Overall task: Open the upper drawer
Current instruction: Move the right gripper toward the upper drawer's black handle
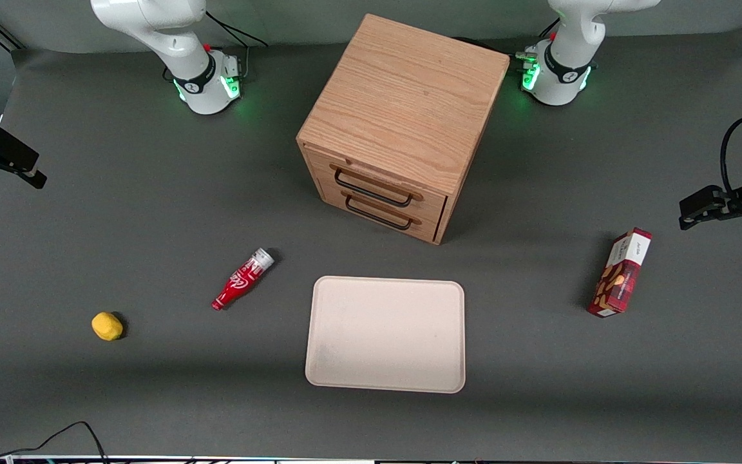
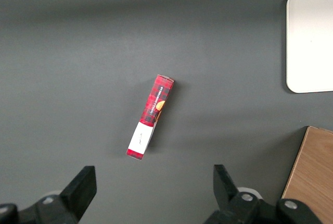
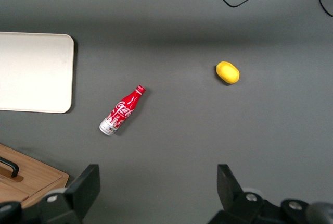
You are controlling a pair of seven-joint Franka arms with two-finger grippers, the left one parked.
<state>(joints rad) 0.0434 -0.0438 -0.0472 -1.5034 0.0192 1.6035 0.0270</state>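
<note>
The boxy wooden cabinet (image 1: 403,96) stands at the middle of the table. Its upper drawer (image 1: 380,182) is shut, flush with the front, with a thin black wire handle (image 1: 371,189). The lower drawer (image 1: 385,212) under it is shut too. My right gripper (image 1: 7,161) hangs open and empty above the table at the working arm's end, well away from the cabinet. In the right wrist view the gripper (image 3: 158,182) has its fingers (image 3: 88,181) spread wide over bare mat. A corner of the cabinet (image 3: 31,179) with a bit of black handle shows there.
A beige tray (image 1: 385,334) lies in front of the cabinet. A red soda bottle (image 1: 242,279) lies beside the tray, and a yellow lemon-like object (image 1: 107,326) toward the working arm's end. A red snack box (image 1: 620,272) stands toward the parked arm's end.
</note>
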